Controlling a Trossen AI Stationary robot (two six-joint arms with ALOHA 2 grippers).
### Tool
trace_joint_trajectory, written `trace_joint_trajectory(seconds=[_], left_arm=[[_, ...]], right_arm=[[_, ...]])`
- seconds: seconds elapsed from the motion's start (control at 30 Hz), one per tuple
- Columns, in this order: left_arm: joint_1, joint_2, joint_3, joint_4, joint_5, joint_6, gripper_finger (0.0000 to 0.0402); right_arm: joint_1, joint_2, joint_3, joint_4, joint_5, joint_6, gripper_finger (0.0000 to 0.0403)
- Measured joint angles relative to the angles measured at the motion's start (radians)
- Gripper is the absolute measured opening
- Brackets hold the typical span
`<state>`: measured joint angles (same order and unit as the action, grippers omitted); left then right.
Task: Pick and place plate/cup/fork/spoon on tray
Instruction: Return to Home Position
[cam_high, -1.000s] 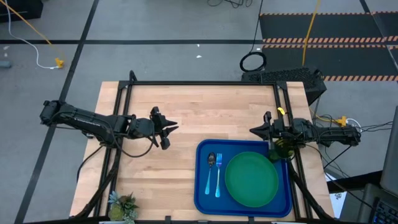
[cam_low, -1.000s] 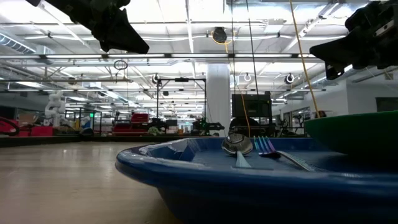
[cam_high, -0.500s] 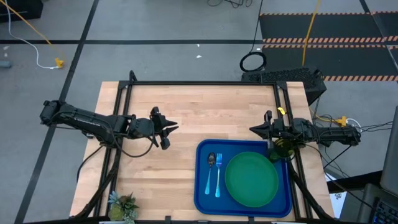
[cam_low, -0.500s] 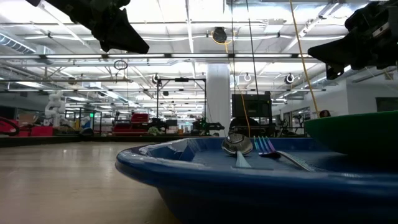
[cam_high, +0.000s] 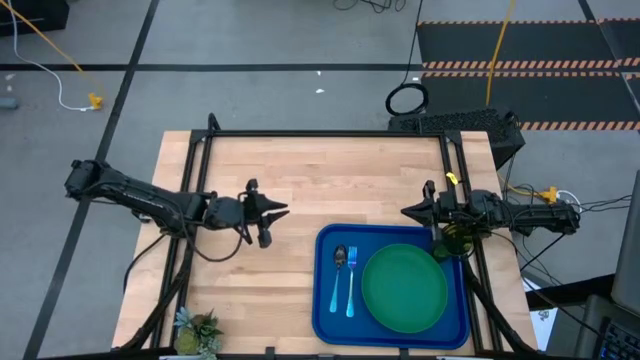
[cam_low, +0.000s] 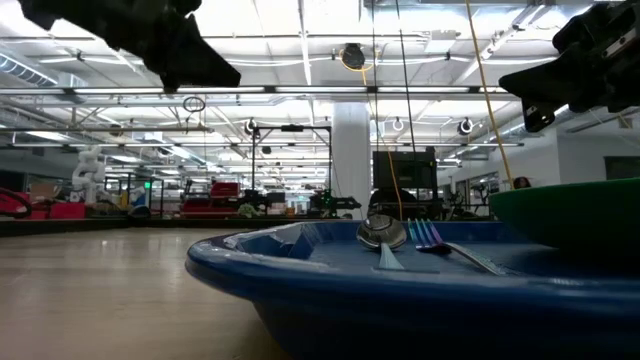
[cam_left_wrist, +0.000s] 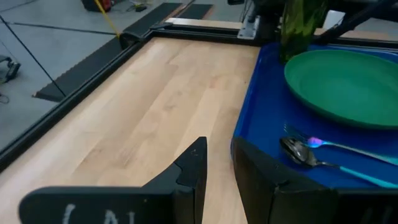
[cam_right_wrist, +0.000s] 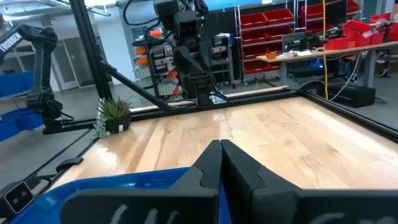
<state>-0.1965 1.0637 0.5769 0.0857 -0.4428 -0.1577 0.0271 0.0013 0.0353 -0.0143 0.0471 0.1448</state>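
The blue tray (cam_high: 325, 300) lies at the table's near right. On it rest the green plate (cam_high: 405, 290), the spoon (cam_high: 340, 262) and the fork (cam_high: 352, 280), side by side left of the plate. The olive cup (cam_high: 457, 240) stands upright at the tray's far right corner. My left gripper (cam_high: 278, 214) hovers open and empty above bare wood left of the tray; its wrist view shows its fingers (cam_left_wrist: 193, 165) apart. My right gripper (cam_high: 405, 211) hangs shut near the right edge, beyond the tray's far rim.
A small potted plant (cam_high: 197, 330) stands at the near left corner. A black frame rail (cam_high: 320, 133) runs along the far edge and down both sides. Bare wood (cam_high: 320, 180) stretches between the two arms and along the tray's left.
My left gripper has levelled its fingers a little and dipped slightly, staying open and empty. Everything on the tray has stayed in place.
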Motion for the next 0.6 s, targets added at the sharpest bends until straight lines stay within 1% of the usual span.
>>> trace_joint_trajectory(seconds=[0.17, 0.27, 0.33, 0.37, 0.53, 0.6], left_arm=[[-0.004, 0.000, -0.056, 0.065, 0.011, 0.008, 0.0074], [-0.007, 0.000, -0.093, 0.148, 0.062, 0.049, 0.0043], [-0.006, 0.000, -0.116, 0.177, 0.090, 0.070, 0.0015], [-0.004, 0.000, -0.122, 0.183, 0.096, 0.076, 0.0008], [0.001, -0.025, -0.142, 0.200, 0.107, 0.095, 0.0010], [0.001, -0.050, -0.159, 0.196, 0.128, 0.107, 0.0005]], right_arm=[[0.000, 0.000, -0.001, 0.020, 0.001, 0.000, 0.0000], [0.000, 0.001, -0.001, 0.051, 0.001, -0.003, 0.0000], [0.000, 0.001, -0.001, 0.060, 0.001, -0.004, 0.0000], [0.000, 0.001, -0.001, 0.066, 0.002, -0.004, 0.0000], [0.000, 0.002, -0.001, 0.079, 0.003, -0.003, 0.0000], [0.000, 0.002, 0.000, 0.084, 0.003, -0.003, 0.0000]])
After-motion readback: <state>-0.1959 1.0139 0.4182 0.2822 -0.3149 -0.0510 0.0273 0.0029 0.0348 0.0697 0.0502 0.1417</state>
